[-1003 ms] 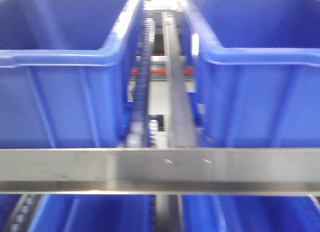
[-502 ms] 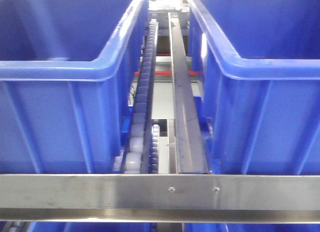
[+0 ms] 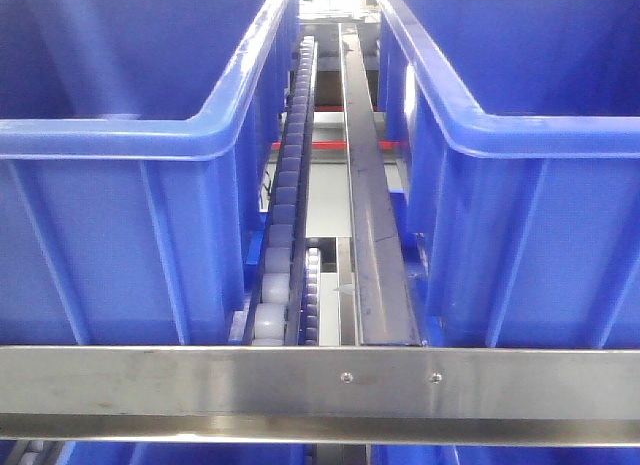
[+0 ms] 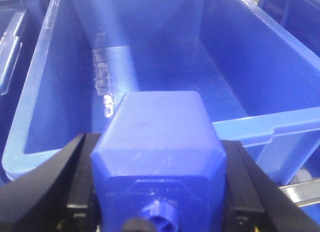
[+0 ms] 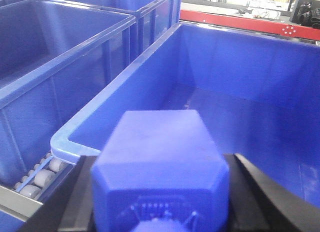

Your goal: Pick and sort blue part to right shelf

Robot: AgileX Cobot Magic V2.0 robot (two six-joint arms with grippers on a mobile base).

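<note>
Right shelf (image 3: 150, 380) sits lower, blue bins (image 3: 110, 235) sharper.

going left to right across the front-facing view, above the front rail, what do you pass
left blue bin → track of pale rollers → steel divider rail → right blue bin

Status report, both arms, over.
Left gripper shut on blue part, at a bin. Right gripper shut on second blue part, at another bin. Nothing blocking.
</note>
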